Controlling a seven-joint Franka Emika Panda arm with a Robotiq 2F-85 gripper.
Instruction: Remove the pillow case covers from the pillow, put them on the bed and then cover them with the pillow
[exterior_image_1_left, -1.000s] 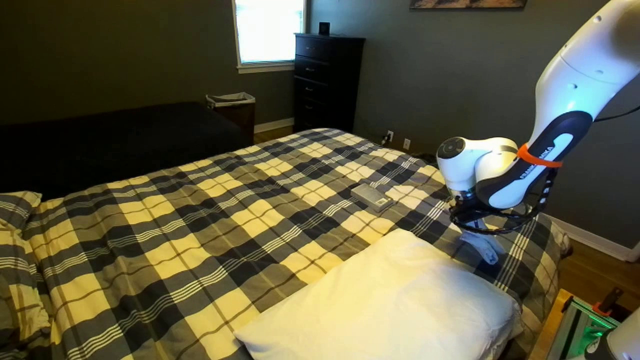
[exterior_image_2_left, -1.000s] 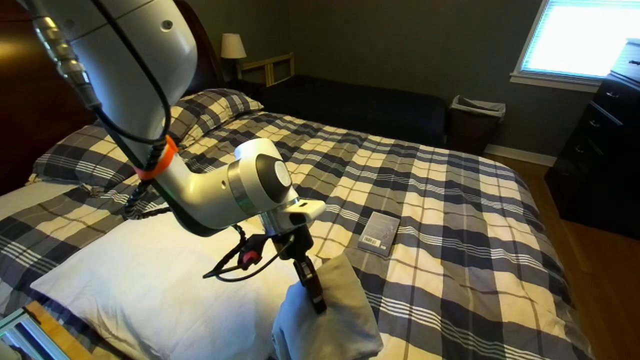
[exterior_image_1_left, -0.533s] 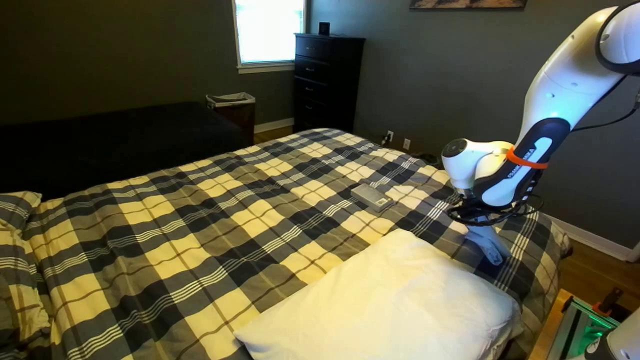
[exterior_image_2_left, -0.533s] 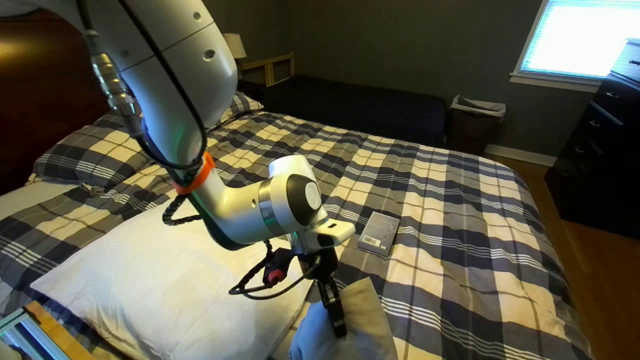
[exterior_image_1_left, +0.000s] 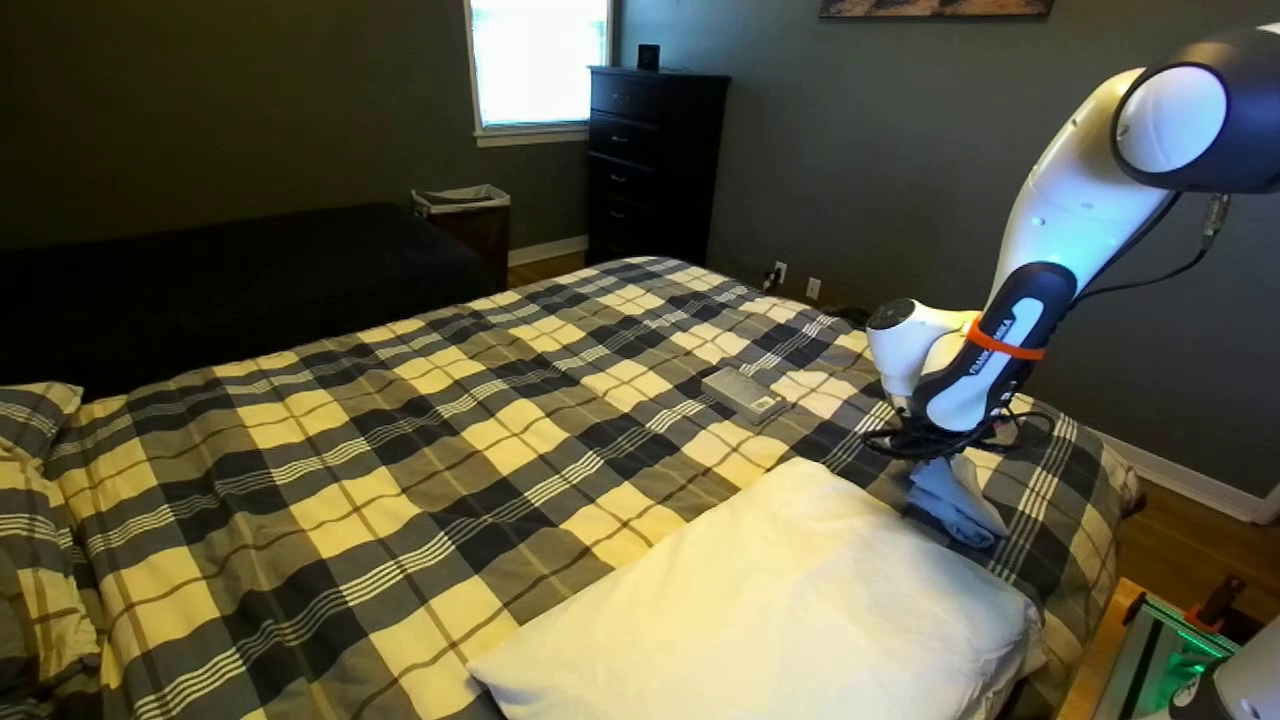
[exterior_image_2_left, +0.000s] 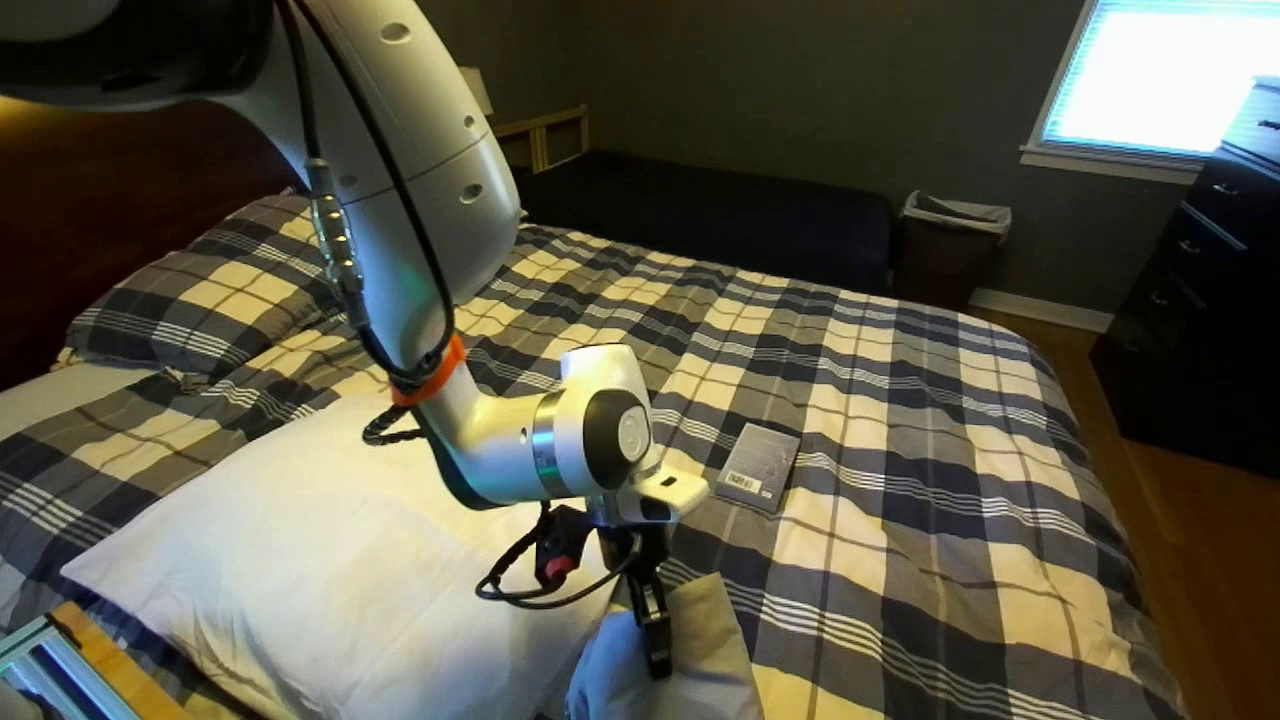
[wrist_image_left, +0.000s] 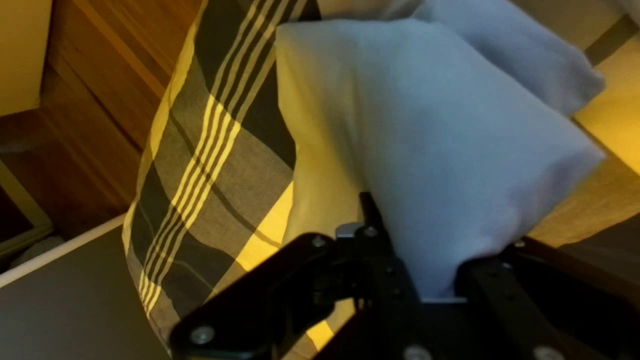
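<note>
My gripper (exterior_image_2_left: 655, 665) points down with the pillow case covers (exterior_image_2_left: 700, 660), a pale grey-blue folded cloth, pinched between its fingers. In the wrist view the covers (wrist_image_left: 440, 125) bunch between the jaws (wrist_image_left: 425, 245) and fan outward; the right fingertip is hidden by cloth. In an exterior view the covers (exterior_image_1_left: 955, 505) hang beside the far edge of the white pillow (exterior_image_1_left: 780, 610), low over the plaid bed (exterior_image_1_left: 400, 470). I cannot tell whether they touch the bed. The pillow (exterior_image_2_left: 350, 560) lies flat on the bed in both exterior views.
A flat grey box (exterior_image_1_left: 745, 393) lies on the bed near the covers; it also shows in an exterior view (exterior_image_2_left: 758, 467). Plaid pillows (exterior_image_2_left: 200, 300) lie at the headboard. A wood-edged metal frame (exterior_image_1_left: 1130, 650) stands beside the bed. A dark dresser (exterior_image_1_left: 655, 165) is by the window.
The arm has swung and lowered, carrying the covers. In the last half second the gripper and covers moved slightly left in both exterior views, nearer the pillow. The pillow has not moved.
</note>
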